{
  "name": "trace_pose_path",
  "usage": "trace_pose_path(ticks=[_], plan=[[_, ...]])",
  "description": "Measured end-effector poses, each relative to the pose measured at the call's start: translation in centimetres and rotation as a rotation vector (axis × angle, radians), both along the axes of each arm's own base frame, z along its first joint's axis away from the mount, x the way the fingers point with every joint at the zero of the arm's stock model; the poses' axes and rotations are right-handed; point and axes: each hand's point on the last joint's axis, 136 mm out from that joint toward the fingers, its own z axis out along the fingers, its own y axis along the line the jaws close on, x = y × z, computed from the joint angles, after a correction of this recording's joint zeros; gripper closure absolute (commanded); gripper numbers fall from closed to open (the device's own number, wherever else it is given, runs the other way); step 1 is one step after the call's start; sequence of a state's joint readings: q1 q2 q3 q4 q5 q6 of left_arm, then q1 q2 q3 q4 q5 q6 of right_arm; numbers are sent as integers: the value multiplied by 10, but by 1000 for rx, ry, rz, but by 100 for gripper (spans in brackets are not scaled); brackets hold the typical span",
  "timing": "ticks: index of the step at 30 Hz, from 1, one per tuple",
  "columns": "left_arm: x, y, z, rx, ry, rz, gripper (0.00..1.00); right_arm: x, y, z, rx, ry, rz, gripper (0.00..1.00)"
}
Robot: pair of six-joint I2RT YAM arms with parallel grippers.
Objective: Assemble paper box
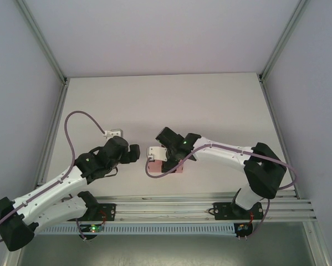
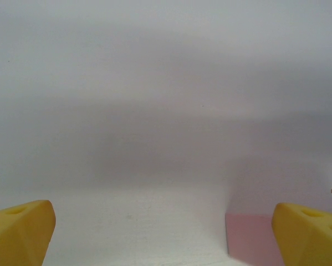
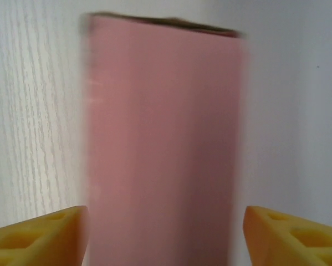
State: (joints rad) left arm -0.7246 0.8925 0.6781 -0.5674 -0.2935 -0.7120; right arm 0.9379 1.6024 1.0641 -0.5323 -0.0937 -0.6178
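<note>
Top external view first: pink paper box (image 1: pixel 153 165) lying flat on the white worktop (image 1: pixel 210 105), roughly in the middle, between the two arms and mostly tucked under the right gripper (image 1: pixel 164 159). Cable (image 1: pixel 149 172) looping across the box's near edge too. Left gripper (image 1: pixel 133 154) sitting just beside the box on its left, pointing toward it, apart from it as far as visible. Over to the right wrist view: looking down the length of the paper box (image 3: pixel 163 149), a long pink rectangle running up the middle, pretty blurry, with a dark edge along the far end. Yellow fingers (image 3: pixel 38 233) spread apart, one on each side of the box, straddling its near end. Frame-left one right up against the card's edge, frame-right one with a thin sliver of worktop between it and the card, so not pinching the box. Can't tell for sure about real contact on the frame-left side, way too much blur. Then the left wrist view: left gripper's yellow fingers (image 2: pixel 19 235) spread wide open, just bare worktop between them. Corner of the pink box (image 2: pixel 249 241) peeking in at the bottom right, just inside the frame-right finger and partly hidden behind it, flat on the worktop.
</note>
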Motion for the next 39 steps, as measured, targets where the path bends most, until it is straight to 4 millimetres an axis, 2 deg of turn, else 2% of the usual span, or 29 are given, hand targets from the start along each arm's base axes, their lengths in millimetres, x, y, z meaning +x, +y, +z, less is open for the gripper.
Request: trace_pose_path(ticks=[1,5,7,12,16,22,28,32,35,39], plan=[[-1,1,0,-3,-3,0,0,-1,-1,-1,-7,0,8,46],[-5,5,-3,-8,-8,6,0,0,-3,1,-19,-11,23,53],[-6,6,-3,-11,-12,9,0,3,-4,1,-29,-29,16,61],[-6,10,-1,-13,-27,23,0,14,-8,6,-77,-140,-1,63],[-5,11,1,-16,-34,37,0,32,-9,15,-82,-323,-27,64],[-5,12,0,-18,-32,44,0,66,-25,9,-154,-591,-71,62],[-7,15,-7,-8,-23,53,0,93,-20,-2,-216,-730,-105,58],[-7,16,-9,-8,-17,57,0,100,-19,-6,-204,-772,-142,51],[-8,16,-10,-11,-17,59,0,97,-26,-18,-218,-758,-150,46],[-9,17,-8,-20,-24,61,0,88,-36,-33,-242,-734,-165,33]])
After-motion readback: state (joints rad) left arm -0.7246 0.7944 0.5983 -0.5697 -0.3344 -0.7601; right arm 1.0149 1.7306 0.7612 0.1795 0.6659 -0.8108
